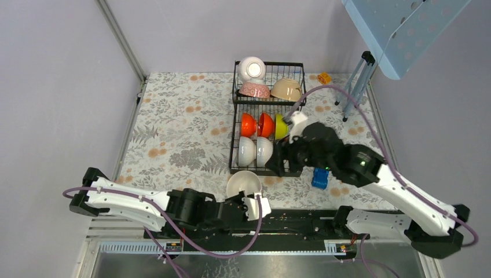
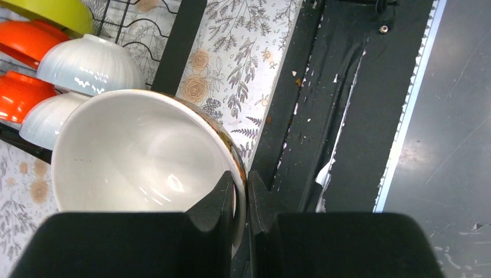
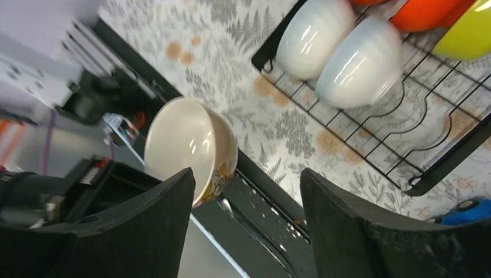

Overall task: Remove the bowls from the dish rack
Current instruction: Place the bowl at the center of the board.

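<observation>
Cream bowl (image 1: 243, 184), floral on the outside, is off the rack (image 1: 236, 136) at its 6 o'clock, just beyond the near rail and above the table's near edge. It is tilted and held clear of the cloth (image 1: 179, 121). The left gripper (image 2: 239, 188) is clenched on its rim from the bowl's 5 o'clock, one finger inside the wall and one outside. Eight bowls are in the rack. In the lower tray, standing on edge, are two white bowls (image 1: 246, 150) at the near left. Behind them are two orange bowls (image 1: 248, 124) with a yellow-green bowl (image 1: 280, 125) at their 3 o'clock. In the upper basket, at the rack's 12 o'clock, are a lone white bowl (image 1: 252, 69) with its base towards the camera, a pink bowl (image 1: 255, 90) and a beige bowl (image 1: 286, 89), both mouth down. The right gripper (image 3: 246, 176) is over the tray's near right corner, at about 5 o'clock, its jaws spread wide with nothing between them. A blue block (image 1: 319, 177) lies on the cloth at the rack's 4 o'clock, just beside the right arm.
</observation>
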You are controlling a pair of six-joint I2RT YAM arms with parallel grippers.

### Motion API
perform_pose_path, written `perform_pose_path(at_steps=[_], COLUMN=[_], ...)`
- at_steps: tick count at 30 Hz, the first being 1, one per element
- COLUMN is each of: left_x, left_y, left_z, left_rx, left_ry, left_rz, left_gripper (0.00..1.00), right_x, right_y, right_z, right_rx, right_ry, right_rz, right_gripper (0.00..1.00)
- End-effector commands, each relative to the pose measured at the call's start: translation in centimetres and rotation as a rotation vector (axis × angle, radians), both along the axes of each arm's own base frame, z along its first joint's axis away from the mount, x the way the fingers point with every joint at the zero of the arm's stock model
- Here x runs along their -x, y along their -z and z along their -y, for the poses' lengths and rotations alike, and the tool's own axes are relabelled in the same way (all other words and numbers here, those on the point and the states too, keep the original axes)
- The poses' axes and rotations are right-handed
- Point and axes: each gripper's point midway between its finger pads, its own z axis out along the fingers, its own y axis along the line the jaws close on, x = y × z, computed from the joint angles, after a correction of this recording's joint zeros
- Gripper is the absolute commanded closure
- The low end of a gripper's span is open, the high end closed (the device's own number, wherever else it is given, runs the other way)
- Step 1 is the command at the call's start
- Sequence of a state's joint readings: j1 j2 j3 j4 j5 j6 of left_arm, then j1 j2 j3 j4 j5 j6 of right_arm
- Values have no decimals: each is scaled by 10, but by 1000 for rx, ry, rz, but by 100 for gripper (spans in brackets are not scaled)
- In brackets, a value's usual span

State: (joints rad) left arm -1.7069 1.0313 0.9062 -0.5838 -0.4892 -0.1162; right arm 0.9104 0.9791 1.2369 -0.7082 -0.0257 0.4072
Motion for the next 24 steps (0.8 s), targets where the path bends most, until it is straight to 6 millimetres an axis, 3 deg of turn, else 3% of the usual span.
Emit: perform_pose_path(at_steps=[1, 6, 13, 18, 24], left_x=[0, 14, 28, 34, 39], left_y=[-17, 6, 26, 28, 30], left_z=[5, -3, -3, 2, 3], left_rx=[39, -7, -62, -75, -59], left_ry=[75, 142, 210, 245, 250], left_rz=[114, 115, 119, 118, 100], left_gripper=[100, 100, 100, 100, 100], right_x=[9, 35, 68, 79, 77], right_y=[23, 55, 75, 92, 103], right_z=[-6, -23, -34, -47, -60], right_rx=[157, 150, 226, 247, 202], right_ry=[-10, -96, -136, -151, -117], right_rz=[46, -1, 20, 5, -1], right_gripper=[26, 29, 32, 34, 41])
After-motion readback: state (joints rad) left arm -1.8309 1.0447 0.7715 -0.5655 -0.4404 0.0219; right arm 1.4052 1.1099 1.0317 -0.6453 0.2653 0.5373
